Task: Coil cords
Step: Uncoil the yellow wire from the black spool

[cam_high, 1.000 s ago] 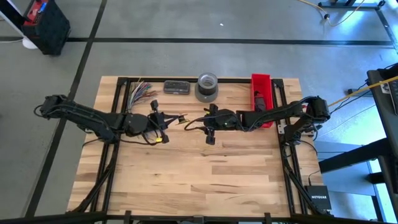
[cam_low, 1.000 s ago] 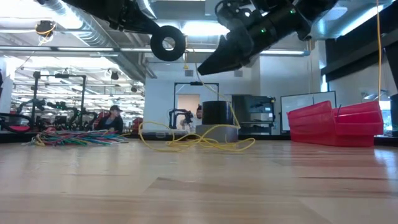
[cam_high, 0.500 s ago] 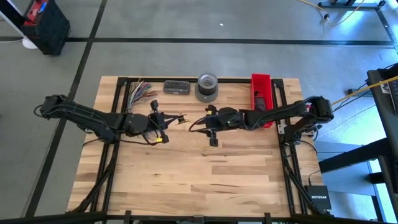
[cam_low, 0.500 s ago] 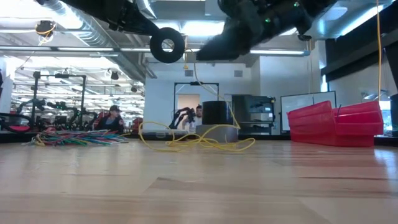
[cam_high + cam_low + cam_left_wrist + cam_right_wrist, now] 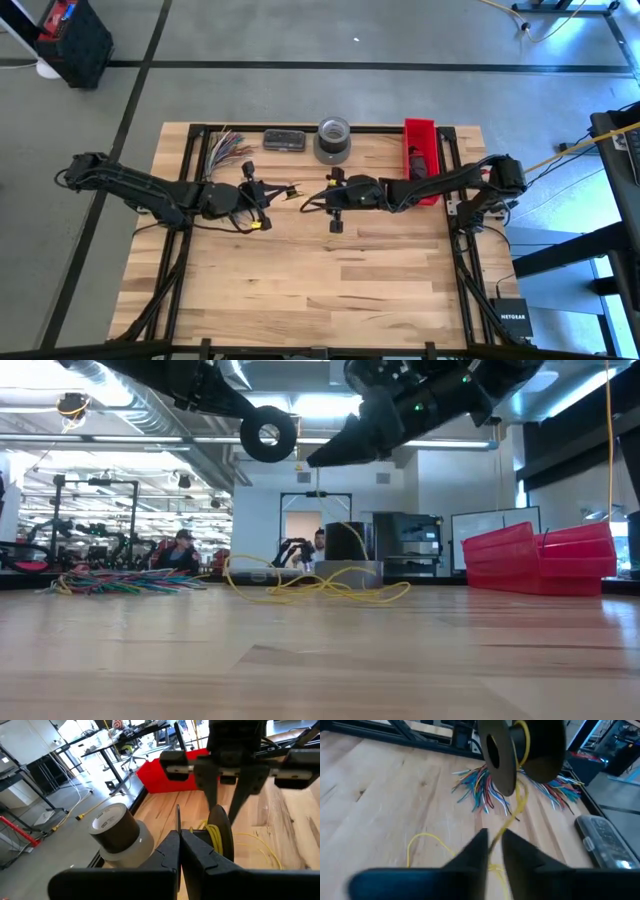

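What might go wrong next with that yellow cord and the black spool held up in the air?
The left hand pinches the black round spool only by a thin edge, so a tug from the right hand, now at the thin yellow cord, might twist it loose. The cord's slack lies in loose loops on the wooden table near the fan of multicoloured wires; winding may tangle them.

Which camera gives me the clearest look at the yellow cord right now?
The low view: the yellow cord lies in loose loops across the table. The right wrist view shows a strand running from the spool down to the right pincer. The left wrist view catches some loops; the high view shows very little.
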Tool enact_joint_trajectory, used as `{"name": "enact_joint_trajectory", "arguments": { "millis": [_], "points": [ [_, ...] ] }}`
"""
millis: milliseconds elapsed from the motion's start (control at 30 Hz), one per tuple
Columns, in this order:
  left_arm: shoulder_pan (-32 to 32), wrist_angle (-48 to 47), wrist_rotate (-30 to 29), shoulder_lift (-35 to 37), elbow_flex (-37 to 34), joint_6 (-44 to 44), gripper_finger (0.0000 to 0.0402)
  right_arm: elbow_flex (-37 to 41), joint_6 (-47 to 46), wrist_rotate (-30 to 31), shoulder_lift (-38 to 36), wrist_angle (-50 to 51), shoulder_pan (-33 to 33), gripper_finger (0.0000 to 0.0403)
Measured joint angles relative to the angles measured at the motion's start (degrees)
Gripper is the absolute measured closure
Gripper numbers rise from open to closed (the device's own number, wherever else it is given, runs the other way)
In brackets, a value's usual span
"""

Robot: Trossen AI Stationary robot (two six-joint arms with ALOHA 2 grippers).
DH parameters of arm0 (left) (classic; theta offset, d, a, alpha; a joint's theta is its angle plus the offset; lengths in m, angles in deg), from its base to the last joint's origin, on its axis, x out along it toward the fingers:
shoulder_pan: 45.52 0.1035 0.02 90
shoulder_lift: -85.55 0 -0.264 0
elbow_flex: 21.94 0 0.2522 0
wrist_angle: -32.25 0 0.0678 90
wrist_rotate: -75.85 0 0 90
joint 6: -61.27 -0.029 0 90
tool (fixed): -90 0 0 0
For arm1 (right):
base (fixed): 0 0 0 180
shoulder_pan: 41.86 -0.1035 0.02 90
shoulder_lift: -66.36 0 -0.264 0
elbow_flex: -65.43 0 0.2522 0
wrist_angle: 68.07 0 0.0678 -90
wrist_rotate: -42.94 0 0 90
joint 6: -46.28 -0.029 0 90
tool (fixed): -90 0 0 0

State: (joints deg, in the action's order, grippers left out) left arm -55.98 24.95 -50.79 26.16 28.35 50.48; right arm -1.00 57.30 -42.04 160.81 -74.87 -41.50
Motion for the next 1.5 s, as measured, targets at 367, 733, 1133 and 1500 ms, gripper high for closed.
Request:
{"name": "enact_joint_trajectory", "arguments": {
  "millis": [367, 733, 1133, 1500],
  "points": [
    [-0.94, 13.97, 0.02, 0.04, -0.04, 2.15, 0.0402, 0.00, 2.94, 0.10, -1.05, 4.74, 0.02, 0.0397],
    [0.39, 20.44, -3.08, -0.11, -2.30, 2.29, 0.0402, -0.09, 4.29, -6.47, 4.06, -3.86, -1.09, 0.0397],
    [3.00, 26.74, -4.06, -3.35, -3.45, 1.26, 0.0402, 0.04, 2.13, -6.63, 4.08, -6.72, -2.25, 0.0387],
    [2.95, 19.99, -4.66, -3.39, -3.39, -7.35, 0.0402, -4.48, -1.64, 0.96, -4.20, 25.05, -2.27, 0.0274]
  ]
}}
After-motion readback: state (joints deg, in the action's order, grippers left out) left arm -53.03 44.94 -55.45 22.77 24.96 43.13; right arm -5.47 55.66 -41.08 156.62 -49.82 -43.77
